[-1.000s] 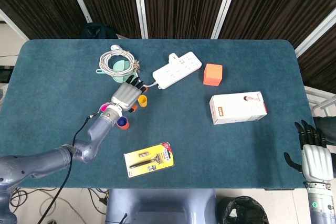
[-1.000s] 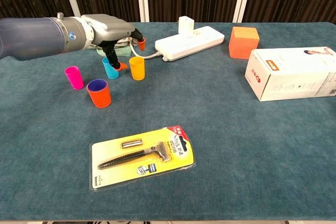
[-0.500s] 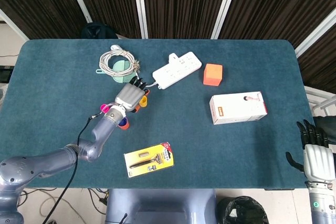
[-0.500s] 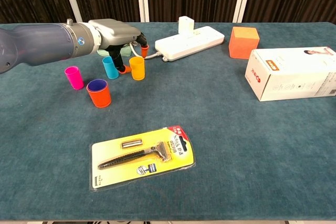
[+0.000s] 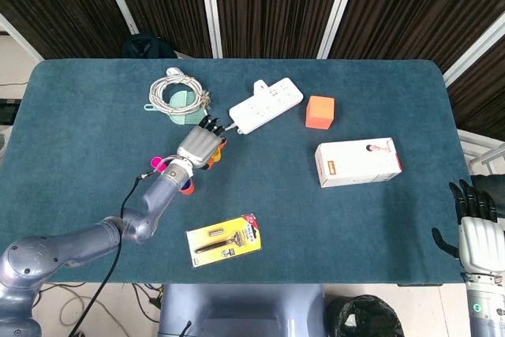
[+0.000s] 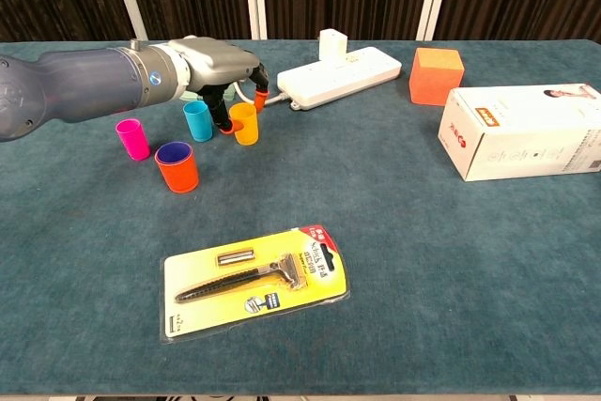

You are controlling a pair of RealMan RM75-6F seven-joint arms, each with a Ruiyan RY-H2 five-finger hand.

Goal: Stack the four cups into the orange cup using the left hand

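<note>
My left hand [image 6: 222, 65] reaches over the yellow-orange cup [image 6: 246, 124], which stands on the table. Its thumb lies against the cup's left side and its fingers [image 6: 260, 98] extend behind the rim, not closed. A light blue cup [image 6: 197, 120] stands just left of the thumb. Nearer me are the pink cup [image 6: 131, 138] and the orange cup [image 6: 177, 167], which has a dark blue cup nested inside. In the head view the left hand [image 5: 198, 146] hides most of the yellow-orange cup. My right hand [image 5: 476, 230] hangs off the table's right front corner, holding nothing.
A razor in its yellow pack [image 6: 255, 276] lies near the front edge. A white power strip [image 6: 343, 68], an orange cube [image 6: 436, 75] and a white box [image 6: 526, 131] sit to the right. A coiled cable [image 5: 175, 92] lies behind the left hand.
The left hand has shifted right and lower, from over the light blue cup to around the yellow-orange cup. The cups have not moved. The right hand has barely moved.
</note>
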